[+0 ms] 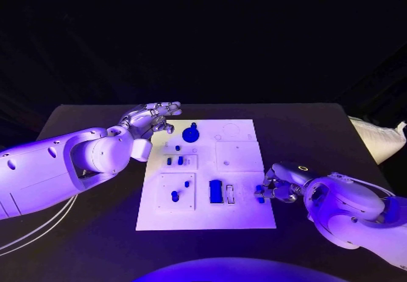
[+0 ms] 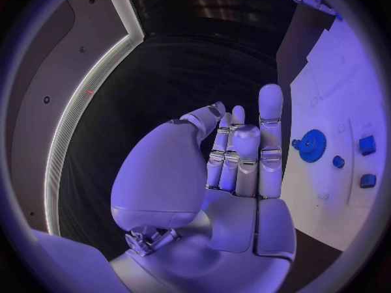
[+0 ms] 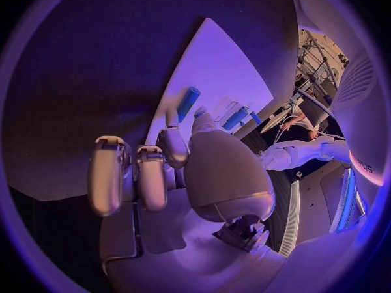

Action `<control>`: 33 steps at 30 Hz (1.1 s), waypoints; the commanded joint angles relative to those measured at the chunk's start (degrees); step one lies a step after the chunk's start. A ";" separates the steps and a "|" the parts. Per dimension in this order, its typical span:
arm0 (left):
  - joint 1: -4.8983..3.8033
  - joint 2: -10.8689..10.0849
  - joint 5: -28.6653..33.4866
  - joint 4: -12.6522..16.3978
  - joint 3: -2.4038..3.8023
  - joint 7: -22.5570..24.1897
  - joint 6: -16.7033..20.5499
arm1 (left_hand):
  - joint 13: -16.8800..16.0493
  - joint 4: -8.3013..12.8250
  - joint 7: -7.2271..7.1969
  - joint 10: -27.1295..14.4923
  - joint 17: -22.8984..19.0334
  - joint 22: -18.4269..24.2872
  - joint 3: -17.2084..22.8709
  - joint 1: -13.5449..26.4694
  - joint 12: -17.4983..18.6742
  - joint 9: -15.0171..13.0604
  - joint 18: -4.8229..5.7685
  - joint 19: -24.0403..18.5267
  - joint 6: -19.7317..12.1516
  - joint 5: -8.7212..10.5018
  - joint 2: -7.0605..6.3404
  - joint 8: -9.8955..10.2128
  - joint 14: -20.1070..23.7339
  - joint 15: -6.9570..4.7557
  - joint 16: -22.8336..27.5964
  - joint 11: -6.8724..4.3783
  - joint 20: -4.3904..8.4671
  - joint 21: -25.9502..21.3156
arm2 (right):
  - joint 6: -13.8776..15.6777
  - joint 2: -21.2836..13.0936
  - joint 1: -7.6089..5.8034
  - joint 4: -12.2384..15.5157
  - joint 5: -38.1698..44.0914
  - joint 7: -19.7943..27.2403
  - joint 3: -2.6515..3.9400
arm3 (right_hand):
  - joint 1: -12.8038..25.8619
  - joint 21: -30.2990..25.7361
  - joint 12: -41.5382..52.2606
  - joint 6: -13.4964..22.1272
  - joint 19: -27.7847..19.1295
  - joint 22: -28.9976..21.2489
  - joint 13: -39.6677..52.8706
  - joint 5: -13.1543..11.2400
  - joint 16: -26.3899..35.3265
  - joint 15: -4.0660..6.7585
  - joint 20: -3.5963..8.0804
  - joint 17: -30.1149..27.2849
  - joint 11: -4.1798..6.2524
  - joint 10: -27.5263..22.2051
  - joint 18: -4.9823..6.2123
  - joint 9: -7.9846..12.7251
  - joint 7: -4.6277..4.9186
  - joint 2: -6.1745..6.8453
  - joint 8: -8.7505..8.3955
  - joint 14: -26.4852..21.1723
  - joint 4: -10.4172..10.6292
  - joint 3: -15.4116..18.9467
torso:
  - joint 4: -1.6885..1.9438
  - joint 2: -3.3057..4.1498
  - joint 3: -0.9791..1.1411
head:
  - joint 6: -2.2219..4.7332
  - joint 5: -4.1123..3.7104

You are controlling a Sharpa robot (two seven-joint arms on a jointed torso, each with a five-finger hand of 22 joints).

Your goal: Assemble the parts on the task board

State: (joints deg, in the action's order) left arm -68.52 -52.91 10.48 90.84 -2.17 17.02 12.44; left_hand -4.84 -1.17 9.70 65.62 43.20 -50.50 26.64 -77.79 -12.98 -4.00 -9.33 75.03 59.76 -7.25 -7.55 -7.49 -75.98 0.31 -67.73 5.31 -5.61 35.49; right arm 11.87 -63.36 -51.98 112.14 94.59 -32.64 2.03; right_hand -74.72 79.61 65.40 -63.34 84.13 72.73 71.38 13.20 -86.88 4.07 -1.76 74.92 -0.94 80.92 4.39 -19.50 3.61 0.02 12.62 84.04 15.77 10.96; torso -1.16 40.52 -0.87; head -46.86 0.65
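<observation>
The black tabletop (image 1: 93,235) carries one white task board (image 1: 246,217) in its middle. My left hand (image 1: 151,120) hovers at the board's far left corner, fingers (image 2: 270,111) straight, apart, holding nothing. My right hand (image 1: 278,187) sits at the board's right edge, fingers (image 3: 107,176) curled; whether they grip the small blue peg (image 1: 259,189) there, I cannot tell. One blue gear (image 1: 191,134) lies near the left hand, one blue block (image 1: 216,191) nearer me.

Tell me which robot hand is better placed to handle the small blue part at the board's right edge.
Right. The right robot hand sits at the task board's right edge, fingers beside the small blue part. The left robot hand hovers at the far left corner, near the blue gear.
</observation>
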 commanded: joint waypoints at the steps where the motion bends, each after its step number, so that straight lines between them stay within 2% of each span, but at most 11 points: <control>1: -0.03 0.04 -0.50 0.11 0.03 0.15 -1.23 | -0.06 0.06 0.04 -0.48 -0.05 0.05 -0.26 0.20 -0.17 0.05 -0.64 -0.15 -0.24 -0.30 0.55 -0.29 0.16 0.06 0.03 0.01 -0.30 -0.37 | -2.92 0.65 0.36 -0.46 2.27 -0.50 -0.11 | -1.91 -0.08 2.19 -0.35 -0.04 -0.10 1.79 -0.51 -0.23 0.56 0.38 10.72 1.72 1.25 -0.74 0.05 0.10 0.06 -0.41 5.04 -0.77 -0.15 | 0.00 0.01 0.02 | 0.01 0.02; 6: -0.03 0.05 -0.53 0.09 0.03 0.13 -1.27 | -0.06 0.06 0.04 -0.48 -0.05 0.05 -0.26 0.20 -0.17 0.05 -0.64 -0.15 -0.24 -0.30 0.55 -0.29 0.16 0.06 0.03 0.01 -0.30 -0.37 | -3.85 1.63 0.85 -0.84 4.80 -0.52 -0.12 | -5.21 -0.08 2.00 -0.43 -0.05 -0.04 1.83 -1.70 -0.24 0.67 0.47 10.76 1.84 1.16 -0.75 -0.18 0.02 -0.23 -0.60 5.05 -2.77 -1.02 | -0.01 0.02 0.00 | -0.03 0.10; 10: -0.03 0.04 -0.53 0.09 0.03 0.13 -1.27 | -0.06 0.06 0.04 -0.48 -0.05 0.05 -0.26 0.20 -0.17 0.05 -0.64 -0.15 -0.24 -0.30 0.55 -0.29 0.16 0.06 0.03 0.01 -0.30 -0.37 | -5.13 2.20 1.12 -0.98 7.25 -0.54 -0.12 | -9.60 0.03 1.80 -0.58 0.00 0.20 1.90 -7.91 -0.32 0.85 0.63 10.90 2.00 1.05 -0.80 -0.33 -0.12 -1.10 -0.88 5.07 -5.41 -3.50 | 0.00 0.01 -0.02 | -0.04 0.18; 12: -0.03 0.03 -0.54 0.09 0.03 0.11 -1.27 | -0.06 0.06 0.04 -0.48 -0.05 0.05 -0.26 0.20 -0.17 0.05 -0.64 -0.15 -0.24 -0.30 0.55 -0.29 0.16 0.06 0.03 0.01 -0.30 -0.37 | -5.78 2.48 1.22 -1.06 8.70 -0.55 -0.12 | -12.52 0.10 1.61 -0.66 0.04 0.37 1.88 -9.41 -0.38 0.95 0.77 11.00 2.06 0.87 -0.82 -0.30 -0.16 -1.75 -1.11 5.09 -7.16 -5.61 | -0.02 0.03 -0.01 | -0.01 0.20; 18: -0.03 0.03 -0.54 0.08 0.03 0.08 -1.28 | -0.06 0.06 0.04 -0.48 -0.05 0.05 -0.26 0.20 -0.17 0.05 -0.64 -0.15 -0.24 -0.30 0.55 -0.29 0.16 0.06 0.03 0.01 -0.30 -0.37 | -7.84 3.26 1.36 -1.38 11.80 -0.56 -0.13 | -16.29 0.10 0.66 -1.02 -0.02 0.49 1.52 -9.46 -0.39 0.61 0.57 11.07 1.67 0.26 -0.89 0.19 0.34 -1.82 -2.25 5.08 -10.51 -10.07 | 0.01 -0.01 -0.02 | -0.12 0.26; 24: -0.03 0.09 -0.54 0.03 0.03 0.06 -1.30 | -0.06 0.06 0.04 -0.48 -0.05 0.05 -0.26 0.20 -0.17 0.05 -0.64 -0.15 -0.24 -0.30 0.55 -0.29 0.16 0.06 0.03 0.01 -0.30 -0.37 | -9.76 4.19 1.46 -1.87 12.85 -0.59 -0.19 | -14.62 0.03 -0.04 -1.11 -0.09 0.44 1.14 -9.67 -0.32 0.40 0.32 11.00 1.50 0.08 -0.87 0.63 0.57 -1.14 -3.22 5.05 -10.37 -11.40 | 0.08 -0.02 0.00 | -0.11 0.31; 28: -0.03 0.11 -0.54 -0.01 0.03 0.06 -1.26 | -0.06 0.06 0.04 -0.48 -0.05 0.05 -0.26 0.20 -0.17 0.05 -0.64 -0.15 -0.24 -0.30 0.55 -0.29 0.16 0.06 0.03 0.01 -0.30 -0.37 | -9.44 4.34 1.49 -1.97 12.30 -0.71 -0.20 | -10.40 0.07 0.02 -1.26 -0.05 0.52 1.22 -9.14 -0.38 0.42 0.22 11.11 1.60 0.38 -0.86 0.94 0.39 -0.59 -4.06 5.08 -7.96 -12.31 | 0.03 0.00 -0.02 | -0.09 0.33; 33: -0.03 0.21 -0.57 -0.03 0.02 0.04 -1.27 | -0.06 0.06 0.04 -0.48 -0.05 0.05 -0.26 0.20 -0.17 0.05 -0.64 -0.15 -0.24 -0.30 0.55 -0.29 0.16 0.06 0.03 0.01 -0.30 -0.37 | -9.49 4.73 1.50 -2.33 11.84 -0.90 -0.21 | -7.91 0.03 -0.27 -1.52 -0.04 0.50 1.12 -8.05 -0.34 0.46 0.29 11.09 1.63 0.43 -0.85 1.08 0.35 0.99 -4.75 5.08 -6.30 -14.04 | -0.06 -0.02 -0.01 | -0.06 0.41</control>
State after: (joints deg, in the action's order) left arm -68.52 -52.84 10.23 90.75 -2.18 16.84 12.24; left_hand -4.84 -1.17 9.70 65.62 43.21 -50.51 26.64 -77.79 -12.99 -4.00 -9.33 75.03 59.77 -7.25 -7.55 -7.49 -75.98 0.31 -67.73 5.31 -5.61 35.49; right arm 7.44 -58.78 -51.31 110.98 106.84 -32.45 2.59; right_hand -83.04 79.61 65.30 -64.62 84.11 73.17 71.69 4.98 -86.88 4.31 -1.34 74.91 -0.51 80.47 4.40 -19.91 4.16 0.53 8.17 84.21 9.40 -2.83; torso -1.16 40.51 -0.88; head -46.96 1.03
